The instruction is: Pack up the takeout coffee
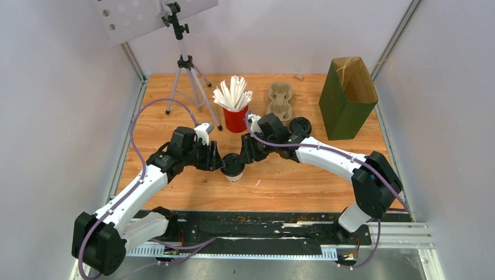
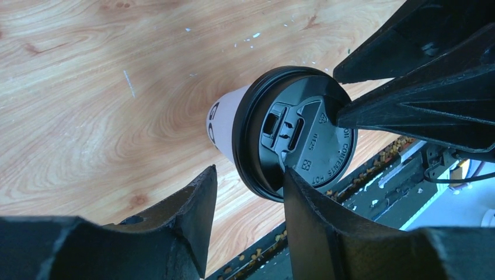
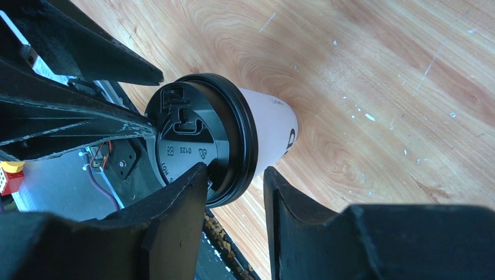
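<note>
The small white paper cup with a black plastic lid (image 1: 233,167) stands upright on the wooden tabletop (image 2: 87,87). Its long axis is vertical, lid up, and it sits just nearer my bases than the red cup of white straws (image 1: 235,114). My left claw (image 2: 250,175) and right claw (image 3: 236,172) flank it, each half-open astride the lid's rim and not clamped. The second black-lidded cup (image 1: 301,125) stands right of the red cup.

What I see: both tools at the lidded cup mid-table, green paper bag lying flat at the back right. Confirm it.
Wrong on one point: the green paper bag stands upright, mouth open, not flat on its side, as the top external view shows. It is at the back right, and the left tool and right tool do sit at the lidded cup.
</note>
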`<state>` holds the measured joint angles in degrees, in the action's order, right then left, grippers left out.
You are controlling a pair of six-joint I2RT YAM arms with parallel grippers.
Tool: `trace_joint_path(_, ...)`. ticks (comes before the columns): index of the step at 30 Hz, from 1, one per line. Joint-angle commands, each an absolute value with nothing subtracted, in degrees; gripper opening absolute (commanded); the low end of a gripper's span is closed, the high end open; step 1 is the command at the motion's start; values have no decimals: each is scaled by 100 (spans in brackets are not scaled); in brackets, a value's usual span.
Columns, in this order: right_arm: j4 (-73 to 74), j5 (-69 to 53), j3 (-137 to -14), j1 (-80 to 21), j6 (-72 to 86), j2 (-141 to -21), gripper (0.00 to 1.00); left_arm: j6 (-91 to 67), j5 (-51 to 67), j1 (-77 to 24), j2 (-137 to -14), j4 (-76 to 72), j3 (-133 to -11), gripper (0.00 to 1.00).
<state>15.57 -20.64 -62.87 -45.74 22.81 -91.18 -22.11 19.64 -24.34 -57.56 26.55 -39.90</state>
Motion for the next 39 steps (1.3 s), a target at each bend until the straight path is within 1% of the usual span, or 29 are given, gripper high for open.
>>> trace_joint_path(1,1365,-2154,-6504,-4585,2212,-9152,39,-2133,2022,-2408,-5861,2581,-3830,52)
trace_joint_path(14,1446,-2060,-6569,-4571,2299,-8794,32,-2012,2296,-2408,-6092,2581,-3880,50)
trace_joint_path(19,1557,-2054,-6650,-4579,2251,-8886,31,-2024,2349,-2409,-6131,2540,-3885,49)
trace_joint_path(27,1547,-2215,-6662,-4575,2258,-9051,25,-1995,2365,-2413,-6209,2526,-3885,48)
trace_joint_path(39,1696,-2150,-6476,-4579,2203,-9219,20,-1986,2351,-2408,-6328,2492,-3887,47)
